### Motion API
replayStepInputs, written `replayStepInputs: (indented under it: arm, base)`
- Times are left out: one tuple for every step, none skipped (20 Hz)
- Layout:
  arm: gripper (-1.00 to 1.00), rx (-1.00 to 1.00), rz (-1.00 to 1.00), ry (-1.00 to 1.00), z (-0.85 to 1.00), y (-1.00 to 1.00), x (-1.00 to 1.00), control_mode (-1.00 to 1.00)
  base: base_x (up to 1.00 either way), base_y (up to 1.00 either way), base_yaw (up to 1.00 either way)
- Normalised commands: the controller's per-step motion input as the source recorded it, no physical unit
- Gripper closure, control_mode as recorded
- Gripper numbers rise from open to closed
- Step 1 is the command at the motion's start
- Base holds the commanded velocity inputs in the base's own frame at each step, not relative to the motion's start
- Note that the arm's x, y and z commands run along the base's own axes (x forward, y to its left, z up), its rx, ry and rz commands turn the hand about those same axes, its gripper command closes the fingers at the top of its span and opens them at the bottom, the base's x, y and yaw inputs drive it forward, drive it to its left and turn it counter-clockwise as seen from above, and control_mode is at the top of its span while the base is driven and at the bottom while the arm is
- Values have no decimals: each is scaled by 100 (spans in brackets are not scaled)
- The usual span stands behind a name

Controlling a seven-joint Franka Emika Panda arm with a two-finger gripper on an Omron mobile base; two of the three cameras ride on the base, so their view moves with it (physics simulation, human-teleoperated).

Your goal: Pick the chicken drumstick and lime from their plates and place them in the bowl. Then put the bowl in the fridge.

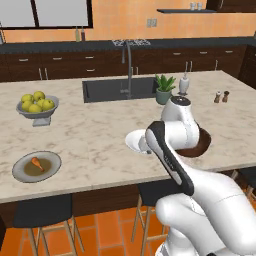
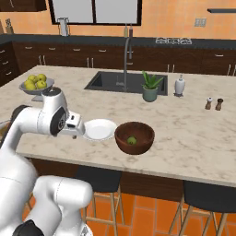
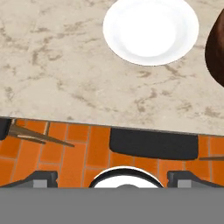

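**Lime in, drumstick waiting**

While the gripper (image 3: pixel 111 177) hangs over the counter edge w/ jaws spread wide & nothing between them, the lime (image 2: pixel 132 140) sits inside the bowl (image 2: pixel 134 137). White plate (image 2: pixel 99 129) lies bare just left of the bowl. Chicken drumstick (image 1: pixel 37 162) rests on the grey plate (image 1: pixel 36 166), well apart at the far left of the counter (image 1: pixel 90 145), near the fruit bowl (image 1: pixel 37 107).

Wide bare counter (image 1: pixel 95 135) lay between my white plate (image 2: pixel 99 129) and the grey plate (image 1: pixel 36 166) far left, nothing blocking. Fruit bowl (image 1: pixel 37 107) sat further back. Wooden bowl (image 2: pixel 134 137) stood just off the white plate's right side. Stools (image 1: pixel 44 212) stood below the edge.
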Motion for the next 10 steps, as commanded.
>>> replayStepInputs:
  arm:
    - [-100, 0, -2, 0, 10, -66, -90, -100]
    - [-100, 0, -7, -1, 4, -75, -74, -100]
    - [-100, 0, -4, -5, 6, -46, -35, -100]
    - [-100, 0, 0, -12, 18, 0, -1, -100]
    - [-100, 0, 0, -7, 13, 0, 0, -100]
    - [-100, 0, 0, -4, 13, 0, 0, -100]
    - [-100, 3, 0, -5, 20, 9, -2, -100]
    - [-100, 7, 0, 0, 0, 26, -2, -100]
    - [-100, 0, 0, 0, 0, 0, 0, 100]
    - [-100, 0, 0, 0, 0, 0, 0, 100]
  base:
    - [0, 0, 0]
    - [0, 0, 0]
    - [0, 0, 0]
    - [0, 0, 0]
    - [0, 0, 0]
    - [0, 0, 0]
    - [0, 0, 0]
    - [0, 0, 0]
    - [-24, 76, 0]
    - [-36, 88, 0]
